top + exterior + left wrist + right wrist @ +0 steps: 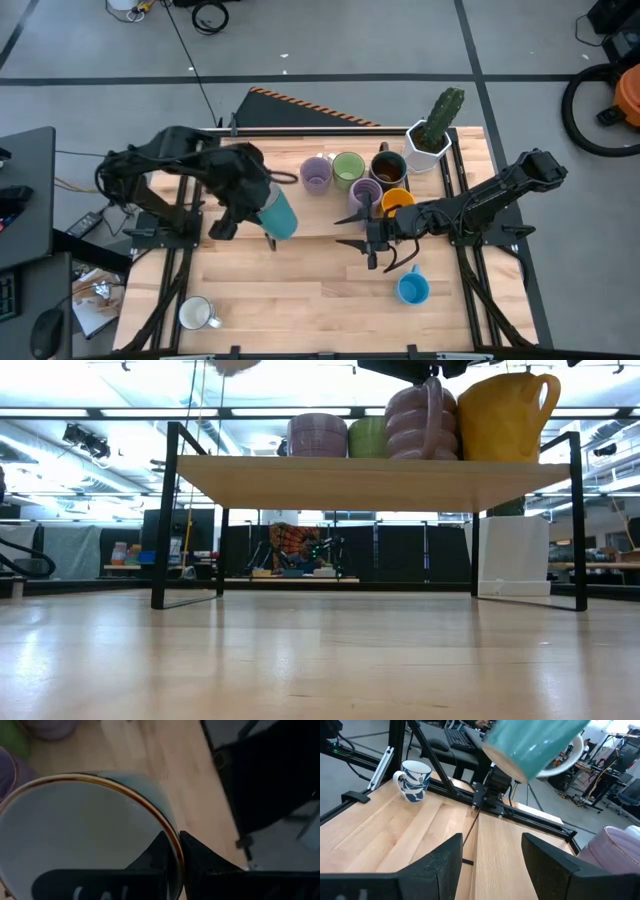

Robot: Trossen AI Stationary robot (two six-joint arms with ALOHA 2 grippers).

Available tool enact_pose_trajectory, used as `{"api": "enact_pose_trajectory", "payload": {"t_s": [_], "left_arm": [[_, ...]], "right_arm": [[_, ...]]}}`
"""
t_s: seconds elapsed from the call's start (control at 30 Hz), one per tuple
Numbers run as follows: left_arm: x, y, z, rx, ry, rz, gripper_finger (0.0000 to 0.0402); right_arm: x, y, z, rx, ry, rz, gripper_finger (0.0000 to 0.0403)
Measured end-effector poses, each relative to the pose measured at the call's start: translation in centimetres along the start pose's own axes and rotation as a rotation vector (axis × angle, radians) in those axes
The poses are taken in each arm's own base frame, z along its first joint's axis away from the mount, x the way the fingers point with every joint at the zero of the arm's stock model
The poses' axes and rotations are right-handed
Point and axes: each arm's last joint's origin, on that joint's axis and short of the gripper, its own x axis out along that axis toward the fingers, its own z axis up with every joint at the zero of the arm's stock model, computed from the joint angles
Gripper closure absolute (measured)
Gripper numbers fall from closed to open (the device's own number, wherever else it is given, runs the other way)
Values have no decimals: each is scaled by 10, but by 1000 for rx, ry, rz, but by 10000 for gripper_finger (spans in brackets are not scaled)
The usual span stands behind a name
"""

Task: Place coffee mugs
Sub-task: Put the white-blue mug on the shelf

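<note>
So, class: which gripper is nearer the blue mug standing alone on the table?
Right. The right gripper is held part open well above the table, near the purple mug, empty. The left gripper is across the table, shut on a teal mug.

You see a teal mug (277, 214) held tilted above the tabletop, lilac (316, 173), green (347, 167), brown (388, 166), purple (365, 192) and orange (397, 201) mugs clustered, blue (412, 289) and white (196, 314) apart.

The pale butcher-block wooden table (300, 290) looks smooth with a soft satin sheen. Above it, the teal glazed ceramic mug (532, 742) shines glossily (a brown unglazed-looking band rims its lip). Beside the table, the black metal frame rails (445, 782) appear matt.
</note>
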Motion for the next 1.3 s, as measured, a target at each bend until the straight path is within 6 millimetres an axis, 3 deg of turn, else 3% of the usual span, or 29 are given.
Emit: {"api": "enact_pose_trajectory", "payload": {"t_s": [0.23, 0.6, 0.97, 1.3], "left_arm": [[13, 6, 4, 70, 46, 35, 371], [59, 23, -5, 225, 184, 137, 371], [69, 50, -16, 213, 240, 165, 367], [70, 56, -18, 205, 251, 178, 367]], "right_arm": [[-1, 2, -1, -2, 11, 8, 193], [-2, 7, 1, -6, 15, 1, 193], [-2, 7, 1, -2, 0, 5, 193], [-2, 6, 3, -4, -18, 2, 193]]}}
